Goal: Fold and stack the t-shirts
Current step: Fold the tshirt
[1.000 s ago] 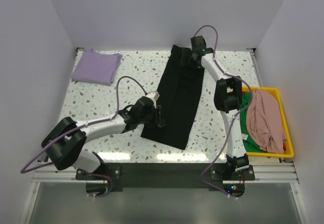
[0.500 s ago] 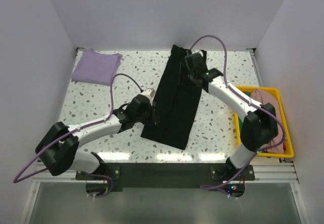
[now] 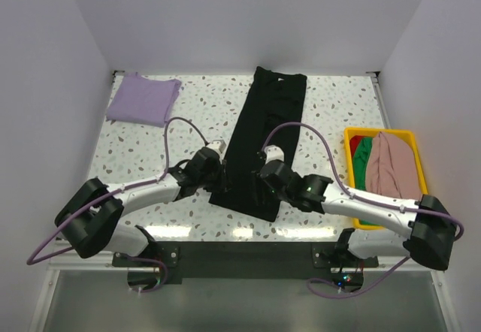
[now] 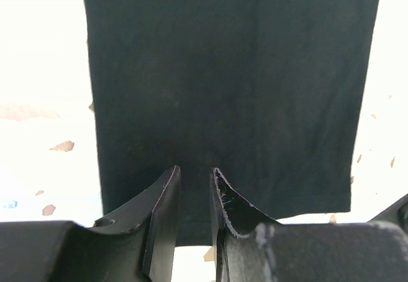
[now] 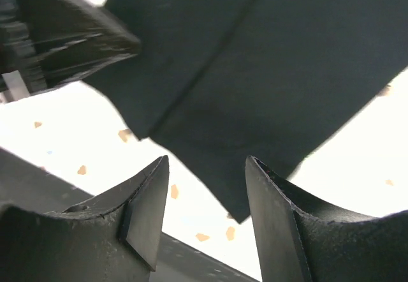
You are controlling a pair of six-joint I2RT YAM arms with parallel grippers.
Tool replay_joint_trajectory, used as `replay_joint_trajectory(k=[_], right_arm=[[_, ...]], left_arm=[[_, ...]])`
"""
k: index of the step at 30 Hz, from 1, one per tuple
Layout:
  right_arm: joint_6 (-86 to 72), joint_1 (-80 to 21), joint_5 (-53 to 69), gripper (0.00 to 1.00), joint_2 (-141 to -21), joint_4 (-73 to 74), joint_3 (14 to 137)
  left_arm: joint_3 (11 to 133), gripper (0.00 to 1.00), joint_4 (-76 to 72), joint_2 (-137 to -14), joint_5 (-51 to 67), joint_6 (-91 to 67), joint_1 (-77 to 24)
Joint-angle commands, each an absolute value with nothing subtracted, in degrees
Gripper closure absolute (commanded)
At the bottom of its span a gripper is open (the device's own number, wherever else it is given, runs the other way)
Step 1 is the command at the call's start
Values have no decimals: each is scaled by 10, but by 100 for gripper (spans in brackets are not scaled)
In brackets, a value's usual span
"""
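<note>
The black t-shirt (image 3: 270, 122) lies as a long folded strip down the middle of the table. My left gripper (image 3: 219, 178) hovers at its near left edge; in the left wrist view (image 4: 195, 169) the jaws stand only a narrow gap apart over the flat black cloth (image 4: 229, 71), holding nothing. My right gripper (image 3: 264, 176) is over the near end of the strip; in the right wrist view (image 5: 207, 159) it is partly open above the shirt's near corner (image 5: 268, 59). The lavender t-shirt (image 3: 143, 98) lies folded at the far left. Pink (image 3: 394, 170) and green (image 3: 363, 159) shirts sit in the bin.
The yellow bin (image 3: 387, 227) stands at the right edge of the table. My left gripper also shows at the top left of the right wrist view (image 5: 57, 33). The speckled table (image 3: 150, 148) ends at a dark front rail (image 3: 240, 261).
My right arm has swung from the far end of the black shirt down to its near end. My left gripper has shifted slightly along the near left edge.
</note>
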State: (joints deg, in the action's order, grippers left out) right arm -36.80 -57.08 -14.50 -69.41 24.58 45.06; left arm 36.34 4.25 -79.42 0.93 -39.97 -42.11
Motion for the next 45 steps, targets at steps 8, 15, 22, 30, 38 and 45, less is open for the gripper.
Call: replay_joint_trajectory(k=[8, 15, 22, 30, 38, 45], right_arm=[[-380, -720, -272, 45, -800, 143, 462], [-360, -736, -287, 46, -857, 114, 477], [-359, -747, -295, 48, -881, 90, 475], [-364, -748, -309, 61, -898, 95, 483], [-377, -748, -317, 87, -875, 111, 471], [-374, -748, -303, 72, -865, 101, 463]], left_arm=[[341, 71, 9, -801, 22, -410, -406], [330, 71, 0, -809, 40, -408, -395], [323, 72, -16, -815, 45, -410, -394], [323, 73, -16, -818, 47, -409, -394], [319, 73, -21, -824, 48, -408, -394], [316, 73, -25, -824, 51, -409, -394]])
